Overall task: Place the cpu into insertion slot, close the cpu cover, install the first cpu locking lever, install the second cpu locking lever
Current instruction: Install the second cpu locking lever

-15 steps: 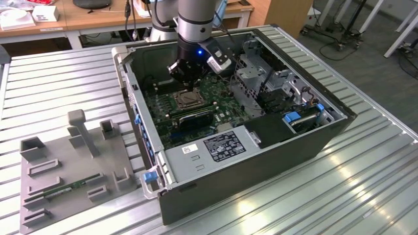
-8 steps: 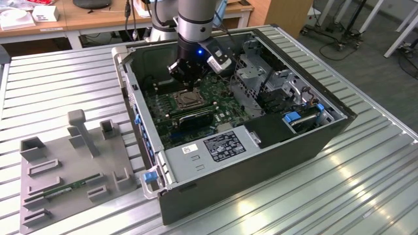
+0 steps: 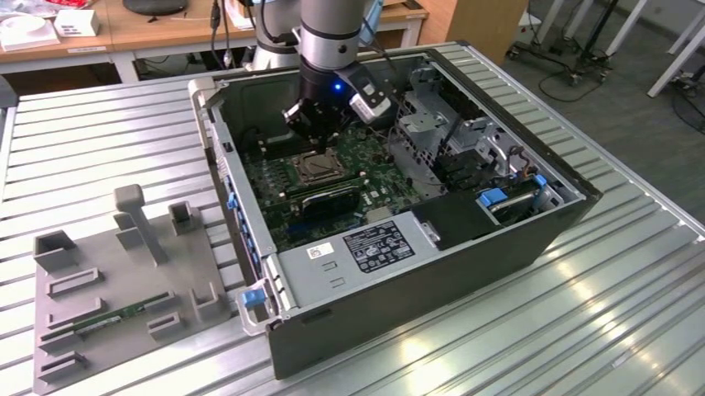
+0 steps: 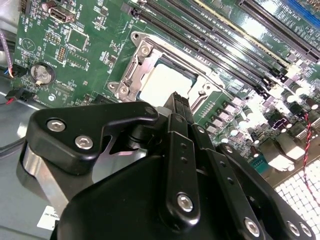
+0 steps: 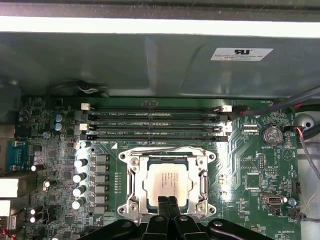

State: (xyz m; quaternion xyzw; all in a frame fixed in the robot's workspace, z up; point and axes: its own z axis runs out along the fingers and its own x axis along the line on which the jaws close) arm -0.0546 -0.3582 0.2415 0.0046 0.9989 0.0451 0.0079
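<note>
Arm: in the exterior view, near the top middle of the frame, the grey arm reaches down into the open computer case (image 3: 518, 206).
Gripper: the black gripper (image 3: 319, 132) hangs over the green motherboard (image 3: 369, 161), just above the socket. In the first wrist view its tip (image 5: 168, 201) sits at the lower middle of the frame.
Fingers: the two thin black fingers (image 5: 164, 206) are pressed together side by side, with nothing between them. In the second wrist view they look like one dark bar (image 4: 176, 107) ending at the edge of the chip.
Cpu: the cpu (image 5: 167, 182) lies flat in the insertion slot (image 5: 150, 164), its pale shiny top facing up. In the second wrist view it shows as a bright square (image 4: 162, 85) in the middle of the frame.
Cpu cover: the silvery cpu cover (image 5: 134, 181) lies flat around the chip, with the chip showing through its square hole. I cannot tell if it is locked down.
Touch: the finger tips are right at the near edge of the chip. I cannot tell if they touch it.
Memory slots: the long black memory slots (image 5: 155, 122) lie just beside the socket.
Table: the case sits on a ribbed metal table (image 3: 99, 140).
Grey tray: a grey tray (image 3: 111, 289) with small holders is at the lower left of the exterior view, well apart from the gripper.
</note>
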